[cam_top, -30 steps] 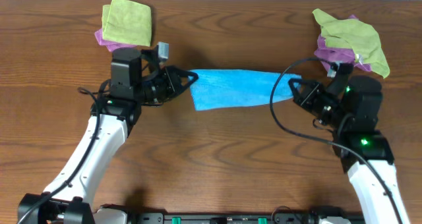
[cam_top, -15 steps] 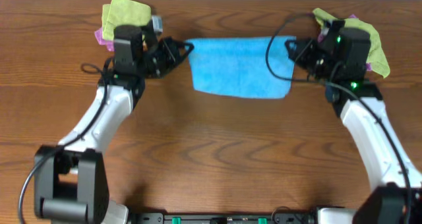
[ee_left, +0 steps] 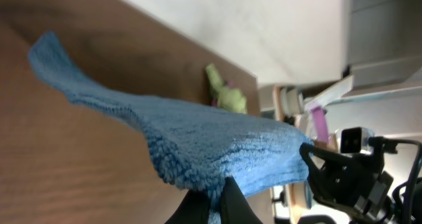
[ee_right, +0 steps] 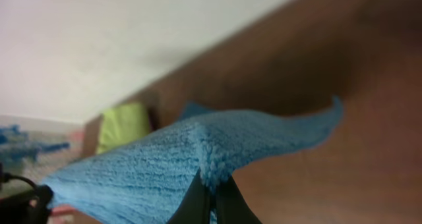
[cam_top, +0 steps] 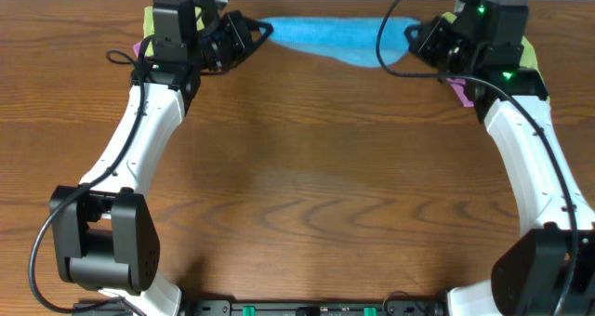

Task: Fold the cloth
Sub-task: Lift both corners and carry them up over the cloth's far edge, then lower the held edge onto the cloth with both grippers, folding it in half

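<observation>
The blue cloth [cam_top: 333,35] hangs stretched between both grippers above the far edge of the table. My left gripper [cam_top: 265,28] is shut on its left corner; in the left wrist view the cloth [ee_left: 198,132] is pinched between the jaws [ee_left: 221,201]. My right gripper [cam_top: 416,43] is shut on the right corner; in the right wrist view the cloth [ee_right: 165,158] is pinched in the jaws [ee_right: 212,201]. The cloth sags in the middle and its lower edge hangs free.
A green cloth on a purple one [cam_top: 146,28] lies at the far left behind the left arm. Another green and purple pile [cam_top: 530,56] lies at the far right under the right arm. The brown wooden table [cam_top: 307,186] fills the view.
Both grippers have lifted and carried the blue cloth from the table's middle toward the far edge. It spread out between them, then rose off the table and now hangs.
</observation>
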Controlling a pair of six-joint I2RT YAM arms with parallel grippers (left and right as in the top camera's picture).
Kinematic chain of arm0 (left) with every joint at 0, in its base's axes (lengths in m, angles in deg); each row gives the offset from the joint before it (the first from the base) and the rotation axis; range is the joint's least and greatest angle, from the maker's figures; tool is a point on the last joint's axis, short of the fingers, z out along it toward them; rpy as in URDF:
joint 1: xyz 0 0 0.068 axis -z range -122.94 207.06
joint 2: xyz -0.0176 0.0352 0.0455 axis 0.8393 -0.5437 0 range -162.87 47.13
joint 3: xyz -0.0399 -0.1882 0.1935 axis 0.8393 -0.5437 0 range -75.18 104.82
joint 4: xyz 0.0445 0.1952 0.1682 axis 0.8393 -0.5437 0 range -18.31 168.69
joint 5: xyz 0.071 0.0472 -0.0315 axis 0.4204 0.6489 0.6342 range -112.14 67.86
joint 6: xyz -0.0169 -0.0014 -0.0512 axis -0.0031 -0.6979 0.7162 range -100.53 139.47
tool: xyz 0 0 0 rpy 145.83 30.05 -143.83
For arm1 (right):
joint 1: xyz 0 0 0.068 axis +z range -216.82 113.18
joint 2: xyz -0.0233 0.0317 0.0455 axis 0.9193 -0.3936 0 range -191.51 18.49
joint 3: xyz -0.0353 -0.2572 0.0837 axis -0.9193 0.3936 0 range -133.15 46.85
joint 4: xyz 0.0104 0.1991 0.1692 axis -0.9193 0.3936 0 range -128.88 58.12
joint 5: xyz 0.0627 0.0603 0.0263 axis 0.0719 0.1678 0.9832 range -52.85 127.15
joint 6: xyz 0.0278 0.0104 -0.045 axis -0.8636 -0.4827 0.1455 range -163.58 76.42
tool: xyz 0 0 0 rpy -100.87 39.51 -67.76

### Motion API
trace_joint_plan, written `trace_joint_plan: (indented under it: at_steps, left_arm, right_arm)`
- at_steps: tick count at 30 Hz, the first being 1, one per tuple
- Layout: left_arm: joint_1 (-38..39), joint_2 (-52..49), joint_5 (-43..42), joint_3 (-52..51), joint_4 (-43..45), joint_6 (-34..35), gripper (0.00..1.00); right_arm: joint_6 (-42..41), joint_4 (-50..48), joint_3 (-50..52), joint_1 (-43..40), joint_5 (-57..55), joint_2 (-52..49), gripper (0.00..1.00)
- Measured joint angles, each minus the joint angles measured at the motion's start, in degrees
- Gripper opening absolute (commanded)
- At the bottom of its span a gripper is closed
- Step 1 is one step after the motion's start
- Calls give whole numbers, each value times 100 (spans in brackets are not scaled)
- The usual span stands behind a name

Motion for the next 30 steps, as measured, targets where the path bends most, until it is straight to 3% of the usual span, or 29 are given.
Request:
trace_joint_plan:
  at_steps: [7,19,23,30]
  left_arm:
    - [-7,0,-133,11,-1357,-848,6]
    - [-31,0,-50,15,-4159,-3036,6]
    - [-31,0,42,-44,-4640,-3550,6]
    - [-31,0,52,-872,-4704,-3873,6]
  right_arm:
    - [575,1084,0,26,-13,0,1]
    - [1392,2896,85,74,118,0,1]
    - [1473,2981,498,90,197,2,1]
    - [1532,2747,1600,94,293,146,1]
